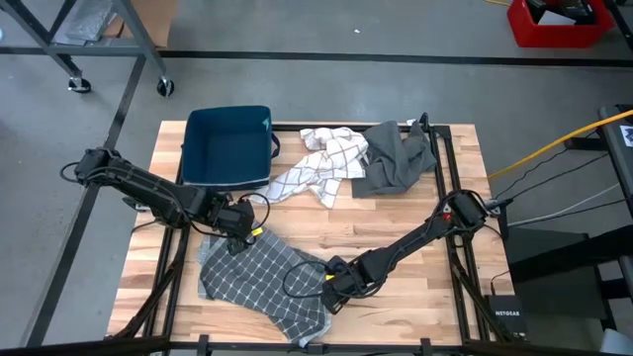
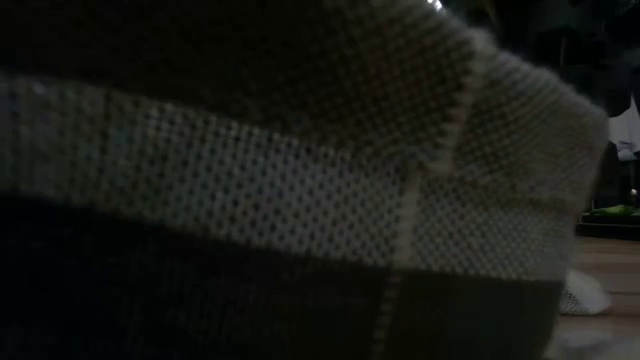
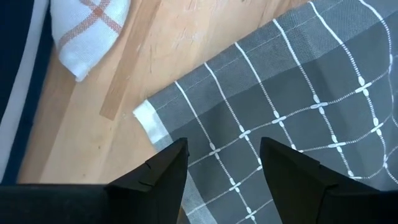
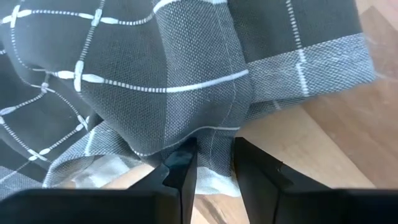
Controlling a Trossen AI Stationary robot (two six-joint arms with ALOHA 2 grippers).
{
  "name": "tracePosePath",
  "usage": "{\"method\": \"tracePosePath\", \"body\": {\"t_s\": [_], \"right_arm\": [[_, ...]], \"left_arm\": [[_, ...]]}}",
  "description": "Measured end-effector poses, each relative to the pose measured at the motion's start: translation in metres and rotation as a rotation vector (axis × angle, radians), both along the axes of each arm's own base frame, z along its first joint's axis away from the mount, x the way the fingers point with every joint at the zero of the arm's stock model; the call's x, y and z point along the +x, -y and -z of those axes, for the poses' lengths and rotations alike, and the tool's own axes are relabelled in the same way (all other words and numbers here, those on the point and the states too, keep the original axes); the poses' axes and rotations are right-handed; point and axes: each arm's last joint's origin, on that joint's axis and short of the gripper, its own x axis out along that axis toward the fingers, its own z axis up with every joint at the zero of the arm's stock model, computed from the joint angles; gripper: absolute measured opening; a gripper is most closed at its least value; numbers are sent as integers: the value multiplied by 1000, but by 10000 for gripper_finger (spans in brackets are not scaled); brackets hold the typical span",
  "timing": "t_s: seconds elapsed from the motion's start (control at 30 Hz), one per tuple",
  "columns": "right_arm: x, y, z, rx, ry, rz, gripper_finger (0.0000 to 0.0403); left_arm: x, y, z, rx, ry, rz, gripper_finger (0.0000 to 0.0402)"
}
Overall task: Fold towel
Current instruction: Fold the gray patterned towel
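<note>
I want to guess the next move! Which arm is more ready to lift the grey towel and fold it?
Probably the right. Its gripper already has its fingers pinching the grey towel's edge, so it could lift and fold. The left gripper hangs open over the towel's corner, holding nothing.

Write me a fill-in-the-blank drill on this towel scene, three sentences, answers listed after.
1. The left gripper hovers with its fingers ____ over a corner of the grey checked towel.
2. The dark blue bin sits at the table's far ____ corner in the high view.
3. The right gripper pinches a fold of the ____ towel.

Answers: open; left; grey checked
</note>
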Motion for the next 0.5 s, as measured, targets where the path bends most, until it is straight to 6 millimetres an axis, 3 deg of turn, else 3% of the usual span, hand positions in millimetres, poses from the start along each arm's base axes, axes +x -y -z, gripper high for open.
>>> {"method": "tracePosePath", "body": {"t_s": [0.3, 0.5], "right_arm": [[0, 0, 1, -2, -5, -5, 12], [0, 0, 1, 1, -4, -7, 20]], "left_arm": [[1, -4, 2, 90, 8, 42, 194], [1, -8, 17, 153, 10, 184, 194]]}}
